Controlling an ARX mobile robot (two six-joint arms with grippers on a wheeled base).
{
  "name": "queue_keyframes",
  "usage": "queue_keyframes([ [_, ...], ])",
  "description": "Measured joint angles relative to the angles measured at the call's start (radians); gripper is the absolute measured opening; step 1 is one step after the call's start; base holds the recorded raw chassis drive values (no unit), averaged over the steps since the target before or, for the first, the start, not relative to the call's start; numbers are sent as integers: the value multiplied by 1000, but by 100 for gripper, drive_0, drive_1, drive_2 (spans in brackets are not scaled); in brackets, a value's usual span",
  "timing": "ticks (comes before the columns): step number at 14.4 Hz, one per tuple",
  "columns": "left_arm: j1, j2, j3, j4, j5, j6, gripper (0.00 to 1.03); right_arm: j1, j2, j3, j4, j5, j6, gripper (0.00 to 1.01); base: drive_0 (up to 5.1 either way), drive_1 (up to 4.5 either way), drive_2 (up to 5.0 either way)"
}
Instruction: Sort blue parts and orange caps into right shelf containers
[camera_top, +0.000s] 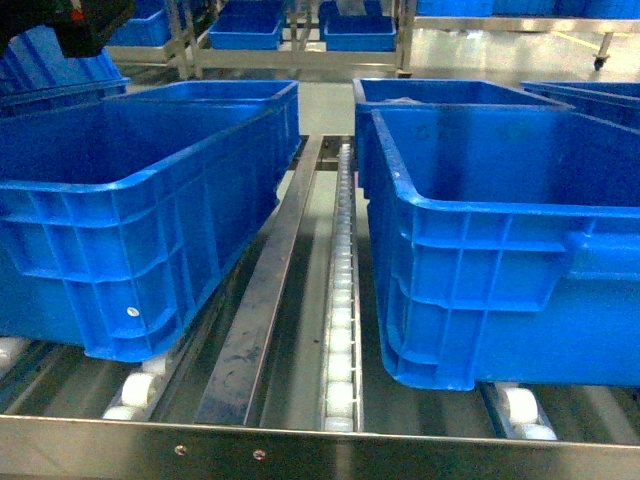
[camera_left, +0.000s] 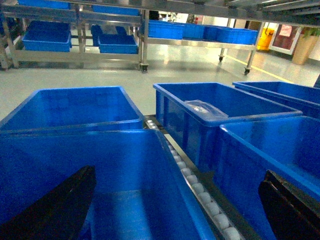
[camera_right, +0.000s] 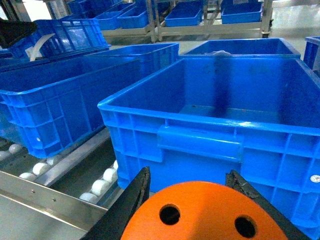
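Big blue crates fill the shelf: the near right crate (camera_top: 500, 240) sits at the front right of the roller rack (camera_top: 340, 330), its thick rim and moulded handle bar facing the front edge. Across the middle rail stands the near left crate (camera_top: 130, 220), tilted a little on its rollers, near the front left. Behind each is another crate; the far right one (camera_left: 220, 107) has a clear plastic bag (camera_left: 205, 107) lying in it, near its front left corner. A steel rail (camera_top: 270, 290) and a line of white rollers run between the two rows, and a steel lip closes the front edge.

Beyond the rack, across a pale floor, more shelving (camera_left: 80, 40) carries smaller blue bins.

Now the right gripper (camera_right: 192, 200): its two dark fingers (camera_right: 130, 200) are clamped on either side of an orange cap (camera_right: 205, 215), flat top with round holes facing the camera. It hangs just in front of the near right crate's handle wall, below the rim, so that wall stands between cap and crate interior.

The left gripper (camera_left: 170, 210) is spread wide, one finger over the near left crate, the other over the near right crate, with nothing between them.
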Motion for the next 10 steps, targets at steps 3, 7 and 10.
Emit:
queue_keyframes([
  [3,34,-93,-105,50,60,-27,98,0,0,0,0,0,0,41,0,0,0],
  [7,76,-199,-200,31,130,-55,98,0,0,0,0,0,0,41,0,0,0],
  [10,115,-304,-231,-11,184,-104,98,0,0,0,0,0,0,41,0,0,0],
])
